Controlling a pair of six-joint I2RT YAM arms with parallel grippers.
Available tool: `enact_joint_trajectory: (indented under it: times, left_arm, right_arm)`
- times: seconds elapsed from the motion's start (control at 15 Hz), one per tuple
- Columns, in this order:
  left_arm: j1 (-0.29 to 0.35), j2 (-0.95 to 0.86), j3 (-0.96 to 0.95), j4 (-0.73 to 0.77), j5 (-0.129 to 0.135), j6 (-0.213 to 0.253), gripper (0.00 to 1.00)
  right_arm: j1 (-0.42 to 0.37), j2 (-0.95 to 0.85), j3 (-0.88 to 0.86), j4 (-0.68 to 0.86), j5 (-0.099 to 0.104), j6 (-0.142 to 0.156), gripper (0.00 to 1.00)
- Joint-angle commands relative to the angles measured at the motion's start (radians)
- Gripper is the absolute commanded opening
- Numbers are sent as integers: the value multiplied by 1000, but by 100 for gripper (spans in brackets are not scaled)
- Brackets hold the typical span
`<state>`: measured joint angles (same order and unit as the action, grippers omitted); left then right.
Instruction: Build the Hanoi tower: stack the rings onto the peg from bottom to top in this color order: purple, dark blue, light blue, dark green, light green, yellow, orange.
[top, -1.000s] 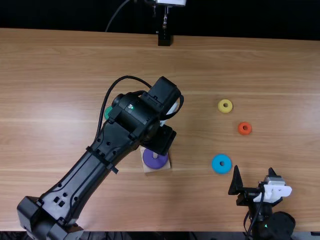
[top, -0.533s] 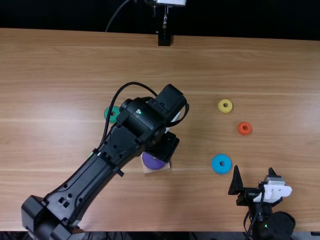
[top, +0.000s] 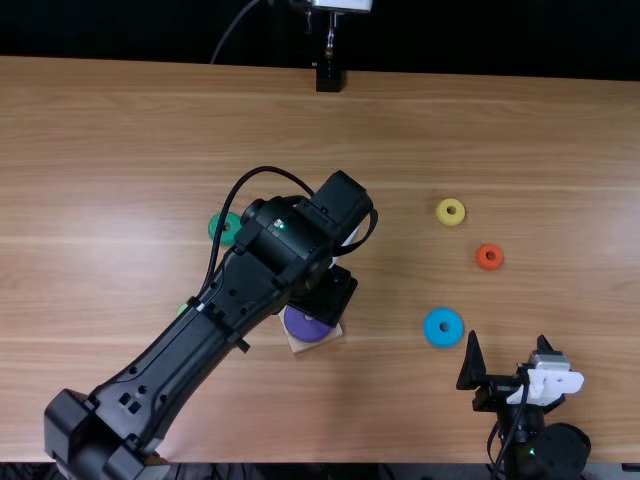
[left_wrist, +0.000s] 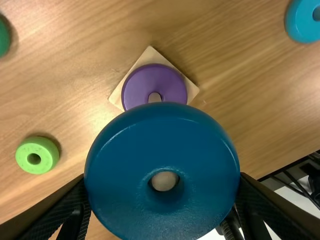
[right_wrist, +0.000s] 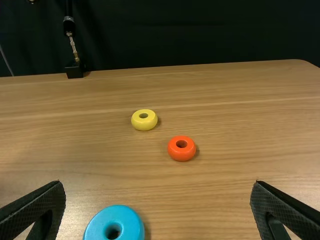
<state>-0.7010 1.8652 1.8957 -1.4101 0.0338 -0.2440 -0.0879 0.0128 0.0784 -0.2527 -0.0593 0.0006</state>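
My left gripper (top: 325, 297) is over the wooden base (top: 318, 343), whose purple ring (top: 306, 325) lies around the peg. In the left wrist view, my left gripper (left_wrist: 163, 179) is shut on the dark blue ring (left_wrist: 162, 132), and a pale round end shows through its hole; how far the peg enters it I cannot tell. My right gripper (top: 508, 345) stands open at the near right; the right wrist view has this gripper (right_wrist: 159, 185) with nothing between its fingers. Loose rings: light blue (top: 443, 328), orange (top: 489, 257), yellow (top: 450, 212), dark green (top: 228, 228), light green (left_wrist: 37, 155).
The left arm's links (top: 190, 360) stretch over the table from the near left, partly covering the light green ring. A small black stand (top: 328, 78) is at the far edge of the table (top: 540, 150).
The left arm has shifted slightly to the right in the top view, uncovering more of the dark green ring. The wooden base has turned a little. The right arm has kept still.
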Motion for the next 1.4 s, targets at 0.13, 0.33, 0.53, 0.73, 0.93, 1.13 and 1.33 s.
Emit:
enact_joint_trajectory:
  times: [0.13,0.33,0.53,0.73,0.93,1.13,1.33]
  left_arm:
    - [-8,-3,-41,-2,12,-14,100]
    - [-3,-5,-43,-2,20,-14,100]
    - [3,-5,-35,6,20,-10,100]
    - [41,-15,8,79,16,-8,100]
    - [132,-31,17,144,18,-8,100]
    - [228,-31,16,177,5,-8,100]
    - [304,-6,8,190,3,-5,100]
  right_arm:
    - [-13,-13,-62,-72,-5,-1,100]
    - [-13,-13,-63,-72,-5,-1,100]
    - [-13,-13,-62,-72,-5,-1,100]
    - [-13,-13,-62,-72,-5,-1,100]
    - [-13,-13,-62,-72,-5,-1,100]
    - [-13,-13,-62,-72,-5,-1,100]
    - [-13,-13,-62,-72,-5,-1,100]
